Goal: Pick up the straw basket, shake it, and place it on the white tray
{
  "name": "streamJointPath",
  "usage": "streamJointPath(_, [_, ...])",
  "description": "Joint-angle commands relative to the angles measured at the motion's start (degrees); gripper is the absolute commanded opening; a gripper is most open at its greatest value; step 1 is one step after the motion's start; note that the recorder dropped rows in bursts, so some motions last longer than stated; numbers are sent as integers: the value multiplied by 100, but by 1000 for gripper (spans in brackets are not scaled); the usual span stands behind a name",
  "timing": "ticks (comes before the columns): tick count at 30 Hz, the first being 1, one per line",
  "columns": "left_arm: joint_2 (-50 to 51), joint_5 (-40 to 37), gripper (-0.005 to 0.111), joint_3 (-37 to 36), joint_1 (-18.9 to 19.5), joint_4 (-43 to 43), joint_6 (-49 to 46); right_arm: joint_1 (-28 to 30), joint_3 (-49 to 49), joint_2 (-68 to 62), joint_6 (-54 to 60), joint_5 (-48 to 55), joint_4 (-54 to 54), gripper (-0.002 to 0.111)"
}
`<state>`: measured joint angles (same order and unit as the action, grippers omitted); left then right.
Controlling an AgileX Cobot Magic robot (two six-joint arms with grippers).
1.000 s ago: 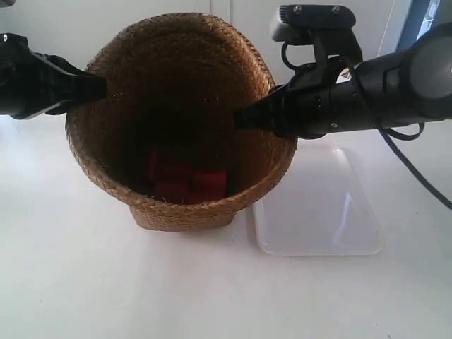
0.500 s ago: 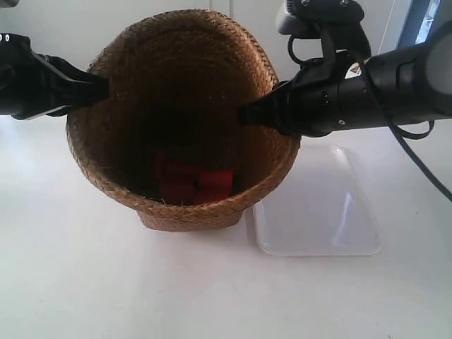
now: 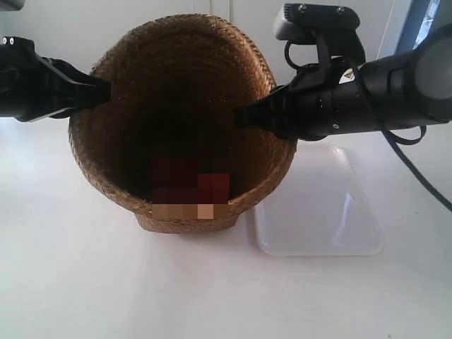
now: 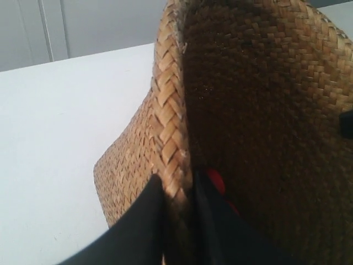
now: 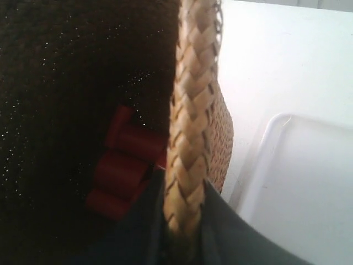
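Observation:
The straw basket (image 3: 116,159) is mid-table in the exterior view, its mouth tipped toward the camera. Red pieces (image 3: 189,182) lie in its bottom. My left gripper (image 3: 104,90) is shut on the braided rim at the exterior view's left, one finger inside and one outside (image 4: 176,187). On the opposite side, my right gripper (image 3: 240,116) is shut on the rim (image 5: 193,99) in the same way (image 5: 185,193). The white tray (image 3: 332,212) lies flat just to the right of the basket's base, with nothing on it. I cannot tell whether the base touches the table.
The white table (image 3: 85,282) surrounds the basket. A pale wall or cabinet front (image 3: 63,21) runs along the back. In the right wrist view the tray (image 5: 309,182) sits close beside the basket's outer wall (image 5: 222,138).
The basket and both arms bobbed up slightly, then dropped back to about where they were. The red pieces inside shifted a little. Both grips on the rim held.

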<state>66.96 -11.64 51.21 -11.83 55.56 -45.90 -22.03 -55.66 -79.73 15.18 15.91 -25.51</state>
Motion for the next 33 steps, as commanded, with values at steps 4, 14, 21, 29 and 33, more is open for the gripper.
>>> streamJointPath(4, [114,-258,0,22,-91,143,-209,-75,-1,-84,250,-26,55,0])
streamJointPath(14, [-355,-362,0,-75,-57,26,321,-151,-102,258,127,344,-8,0])
streamJointPath(21, [-491,-290,0,-39,-132,97,4,-223,-101,295,152,289,12,0])
streamJointPath(29, [-461,-329,0,-49,-132,97,87,-223,-88,142,142,333,114,0])
streamJointPath(33, [-448,-500,0,-49,-132,97,87,-223,-88,-26,131,315,92,0])
